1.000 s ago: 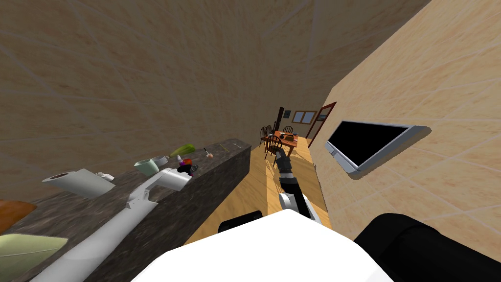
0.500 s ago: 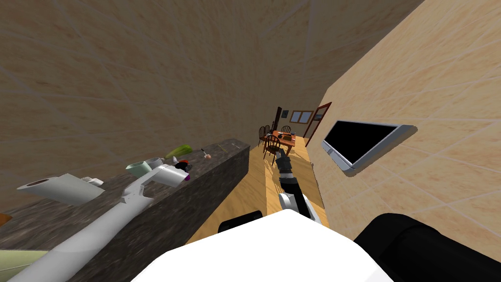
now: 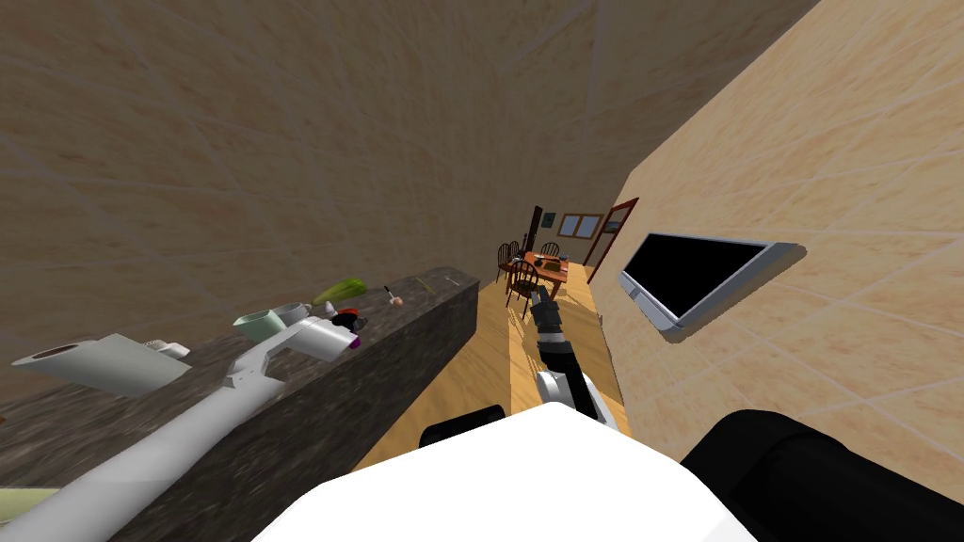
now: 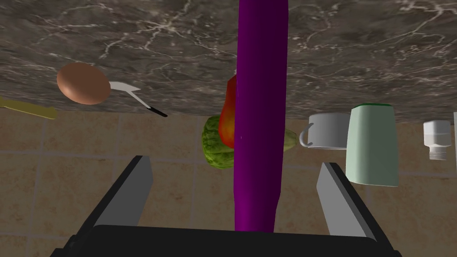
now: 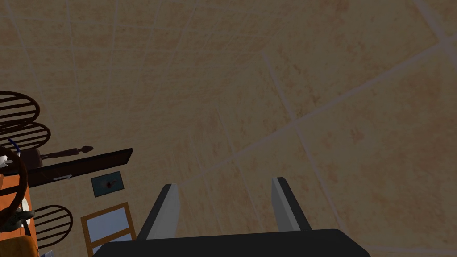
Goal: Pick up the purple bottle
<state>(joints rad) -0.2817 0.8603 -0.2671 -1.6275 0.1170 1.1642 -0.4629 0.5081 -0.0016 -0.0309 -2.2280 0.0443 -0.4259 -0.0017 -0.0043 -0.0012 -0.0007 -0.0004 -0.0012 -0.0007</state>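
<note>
Left wrist view: the left end effector (image 4: 234, 161) holds its two thin, light grey fingers spread wide. A tall, smooth, deep purple bottle (image 4: 261, 111) lies along the gap between them and touches neither finger. The bottle is a plain, slender column of one glossy colour. It runs from the dark end effector body out past the picture's edge, so its cap is out of sight. Beyond it is a dark grey marbled stone surface (image 4: 357, 44). A red fruit (image 4: 226, 120) and a green leafy vegetable (image 4: 216, 145) sit just behind the bottle. A brown egg (image 4: 83, 83), a white mug (image 4: 328, 130) and a pale green cup (image 4: 372, 145) sit further to the sides.

Head view: the left arm (image 3: 188, 433) is stretched out long and straight over that surface. The right arm (image 3: 555, 348) points forward, low over the wooden floor (image 3: 490, 358). The right end effector (image 5: 223, 203) has its fingers apart.
</note>
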